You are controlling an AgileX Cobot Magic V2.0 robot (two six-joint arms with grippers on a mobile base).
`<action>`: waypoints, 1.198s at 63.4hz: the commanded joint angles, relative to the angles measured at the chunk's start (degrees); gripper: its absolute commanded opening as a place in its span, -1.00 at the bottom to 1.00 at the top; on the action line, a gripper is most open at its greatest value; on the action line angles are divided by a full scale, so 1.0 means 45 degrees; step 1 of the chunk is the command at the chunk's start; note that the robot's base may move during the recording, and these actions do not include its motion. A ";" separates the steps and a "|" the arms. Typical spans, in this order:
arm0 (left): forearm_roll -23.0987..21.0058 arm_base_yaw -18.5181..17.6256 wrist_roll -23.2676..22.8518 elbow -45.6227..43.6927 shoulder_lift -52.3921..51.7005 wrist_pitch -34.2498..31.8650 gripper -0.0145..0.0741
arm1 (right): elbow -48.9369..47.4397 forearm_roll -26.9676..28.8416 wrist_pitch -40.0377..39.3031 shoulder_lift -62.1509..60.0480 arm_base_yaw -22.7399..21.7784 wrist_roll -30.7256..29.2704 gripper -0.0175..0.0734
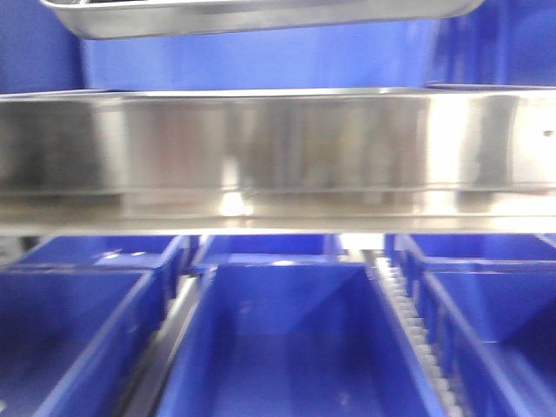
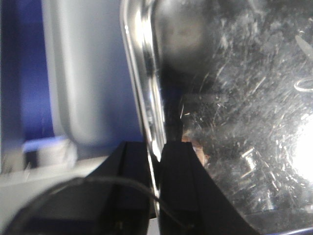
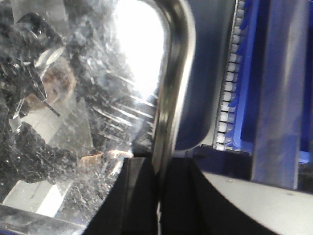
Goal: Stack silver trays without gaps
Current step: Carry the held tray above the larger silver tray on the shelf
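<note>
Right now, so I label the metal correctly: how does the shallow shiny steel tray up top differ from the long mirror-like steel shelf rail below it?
The shallow silver steel tray ends in rounded corners within the frame; the long flat steel shelf rail runs straight across its whole width. The tray hangs slightly tilted, lower at picture-left; the rail is level. Both are shiny bare metal.

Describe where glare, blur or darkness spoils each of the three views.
Front view: soft throughout, the steel rail smeared with streaky reflections, the silver tray cut off at the top. Left wrist view: blown-out glare at the picture's right edge, the left gripper dark. Right wrist view: a white glare patch on the scratched tray above the right gripper.
</note>
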 commanded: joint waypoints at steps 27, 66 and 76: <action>0.0344 -0.0023 0.0429 -0.0397 -0.0378 0.0379 -0.78 | -0.0459 -0.0486 -0.0519 -0.0494 -0.0005 -0.0358 -0.49; 0.0344 -0.0023 0.0429 -0.0397 -0.0378 0.0379 -0.78 | -0.0459 -0.0486 -0.0519 -0.0494 -0.0005 -0.0358 -0.49; 0.0322 -0.0023 0.0429 -0.0397 -0.0378 0.0379 -0.78 | -0.0459 -0.0486 -0.0519 -0.0494 -0.0005 -0.0358 -0.49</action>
